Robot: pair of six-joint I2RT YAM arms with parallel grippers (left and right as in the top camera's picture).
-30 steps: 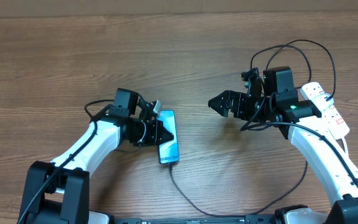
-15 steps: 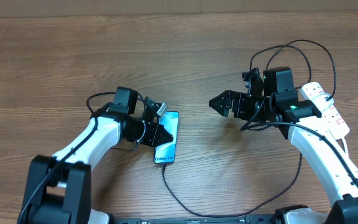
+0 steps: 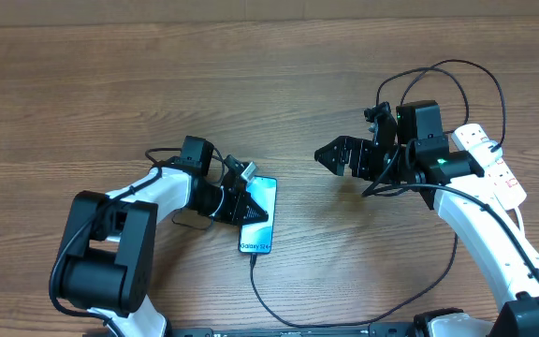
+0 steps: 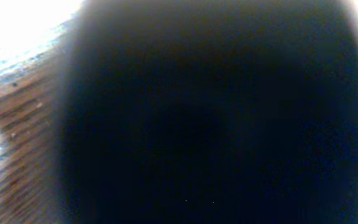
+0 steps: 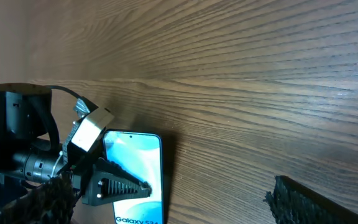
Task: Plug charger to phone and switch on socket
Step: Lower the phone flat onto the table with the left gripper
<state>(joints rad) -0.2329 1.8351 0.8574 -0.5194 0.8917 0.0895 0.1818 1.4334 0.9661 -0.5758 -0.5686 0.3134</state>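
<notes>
Phone (image 3: 260,236) lies screen-up on the counter (image 3: 110,75), with the charger (image 3: 255,279) tip at its near end, seemingly plugged in. Left end effector (image 3: 258,213) rests across its left edge, likely steadying it; whether it is clamped I cannot tell. Farther right, the right end effector (image 3: 326,155) hangs open and empty, short of the socket (image 3: 503,178), so switching looks like the step left

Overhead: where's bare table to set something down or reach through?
Bare: the whole far strip of table beyond both arms, and the middle gap between the phone and the right gripper. Crowded: the right side, where the socket and looped cables sit by the right arm. Near centre, the charger trails from the phone, and the left gripper overlaps its left edge.
</notes>
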